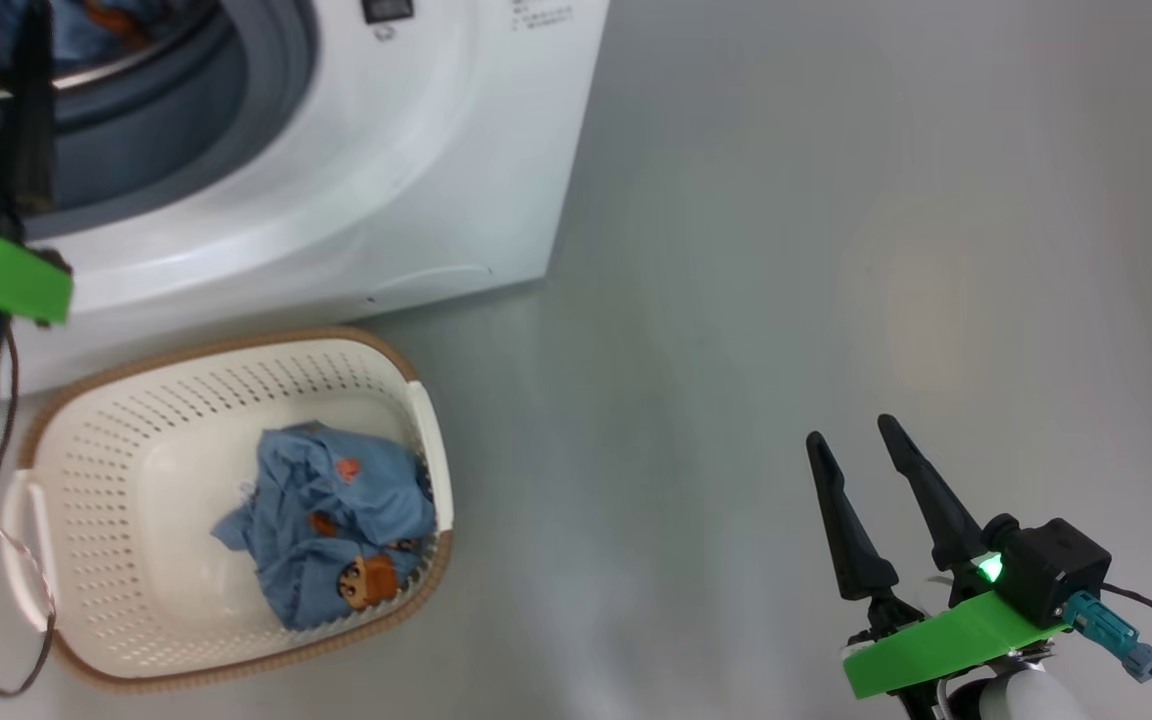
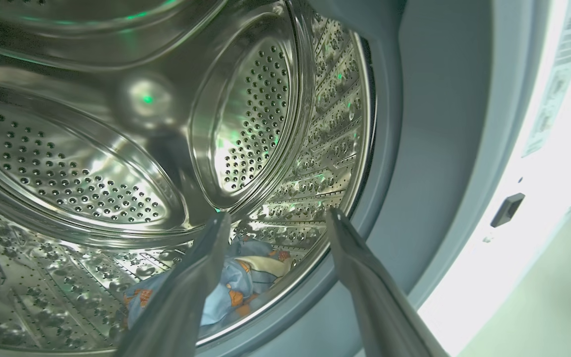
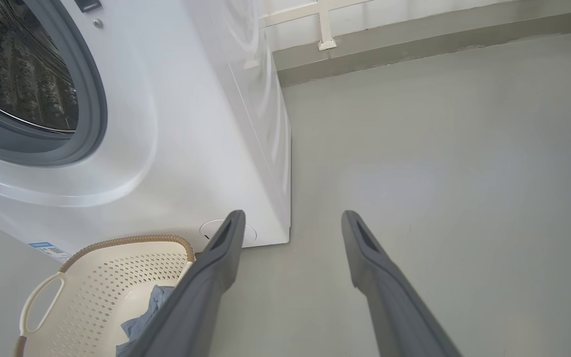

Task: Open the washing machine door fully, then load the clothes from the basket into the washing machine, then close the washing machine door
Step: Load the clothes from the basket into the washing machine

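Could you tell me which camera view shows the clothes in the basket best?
The head view: the clothes lie whole in the basket. The right wrist view catches just a blue corner of them; the left wrist view looks into the drum instead.

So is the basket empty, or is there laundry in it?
Not empty: the basket holds a crumpled bundle of light blue clothes with orange cartoon prints, toward its right end.
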Robot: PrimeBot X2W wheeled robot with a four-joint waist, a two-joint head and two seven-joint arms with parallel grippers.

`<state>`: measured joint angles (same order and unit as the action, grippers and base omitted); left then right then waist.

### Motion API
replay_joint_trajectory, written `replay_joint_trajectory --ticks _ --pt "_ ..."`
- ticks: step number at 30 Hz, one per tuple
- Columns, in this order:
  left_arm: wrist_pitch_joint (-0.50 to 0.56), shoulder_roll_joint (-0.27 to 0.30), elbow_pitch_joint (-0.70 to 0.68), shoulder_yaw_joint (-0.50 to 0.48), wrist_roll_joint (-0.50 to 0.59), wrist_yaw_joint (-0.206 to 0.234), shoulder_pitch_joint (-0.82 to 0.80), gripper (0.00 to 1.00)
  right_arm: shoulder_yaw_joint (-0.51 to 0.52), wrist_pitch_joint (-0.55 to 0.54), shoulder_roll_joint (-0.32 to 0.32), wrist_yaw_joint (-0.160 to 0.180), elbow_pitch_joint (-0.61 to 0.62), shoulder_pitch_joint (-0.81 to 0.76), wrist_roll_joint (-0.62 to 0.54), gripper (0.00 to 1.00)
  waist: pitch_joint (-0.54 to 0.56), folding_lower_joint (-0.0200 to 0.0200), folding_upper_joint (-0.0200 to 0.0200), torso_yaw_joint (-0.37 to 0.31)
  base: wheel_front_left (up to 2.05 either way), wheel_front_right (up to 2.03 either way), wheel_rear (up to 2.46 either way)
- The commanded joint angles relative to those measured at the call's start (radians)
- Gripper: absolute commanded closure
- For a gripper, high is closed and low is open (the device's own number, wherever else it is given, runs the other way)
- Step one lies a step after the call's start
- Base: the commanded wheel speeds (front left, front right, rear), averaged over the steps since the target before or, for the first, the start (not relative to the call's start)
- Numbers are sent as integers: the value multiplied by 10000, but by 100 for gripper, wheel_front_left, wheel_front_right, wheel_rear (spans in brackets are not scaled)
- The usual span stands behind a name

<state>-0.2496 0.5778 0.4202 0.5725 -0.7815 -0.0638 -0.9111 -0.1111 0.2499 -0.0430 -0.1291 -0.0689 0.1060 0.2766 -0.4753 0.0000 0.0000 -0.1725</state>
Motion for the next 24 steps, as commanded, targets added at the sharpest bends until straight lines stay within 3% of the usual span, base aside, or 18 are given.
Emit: replay_joint_trajectory --ticks 1,8,17,24 --pt "-107 391 -289 -452 88 152 169 0 -145 118 -72 -16 129 -53 -139 0 570 0 0 366 0 0 0" --pt "-119 60 -1238 -1389 690 404 1696 0 106 118 -72 -16 -125 -113 -293 0 1378 0 0 714 0 0 0" --pt "-121 -766 -2430 -2952 1763 596 4028 0 237 118 -72 -16 -327 -327 -428 0 2433 0 0 1127 0 0 0" --pt "-121 -1440 -3085 -4013 2668 445 5662 0 271 118 -72 -16 -341 -484 -519 0 2966 0 0 1362 0 0 0"
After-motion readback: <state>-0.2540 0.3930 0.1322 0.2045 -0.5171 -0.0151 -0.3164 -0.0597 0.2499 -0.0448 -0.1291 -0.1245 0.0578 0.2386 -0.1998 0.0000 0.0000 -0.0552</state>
